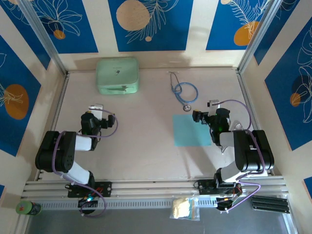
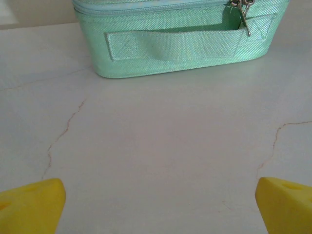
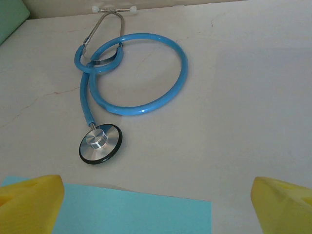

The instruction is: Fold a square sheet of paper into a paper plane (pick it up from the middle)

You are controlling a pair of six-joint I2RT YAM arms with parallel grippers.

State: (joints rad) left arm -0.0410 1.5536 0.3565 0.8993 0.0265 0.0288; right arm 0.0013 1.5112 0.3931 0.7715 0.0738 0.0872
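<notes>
The top camera looks steeply down from above and behind the arms and takes in the whole table point(image 1: 146, 156). Each wrist camera sits low and close to the tabletop, facing the far side. The left one faces the green case point(image 2: 180, 44). The right one faces the stethoscope point(image 3: 101, 142) and the far edge of the blue paper point(image 3: 131, 214). All three also appear in the top view.

The sheet of paper point(image 3: 131, 212), just on the near side of the stethoscope point(image 3: 131, 111), is thin, smooth, matt light-blue paper. The stethoscope's blue tubing is glossy, like rubber or plastic, and its chest piece point(image 3: 100, 143) is polished metal with a dark rim. The case point(image 2: 180, 41), well left of the stethoscope, is woven mint cloth with a faint sheen and small metal zip pulls point(image 2: 242, 14). The table point(image 2: 161, 146) is pale, matt and smooth, with hairline veins.
</notes>
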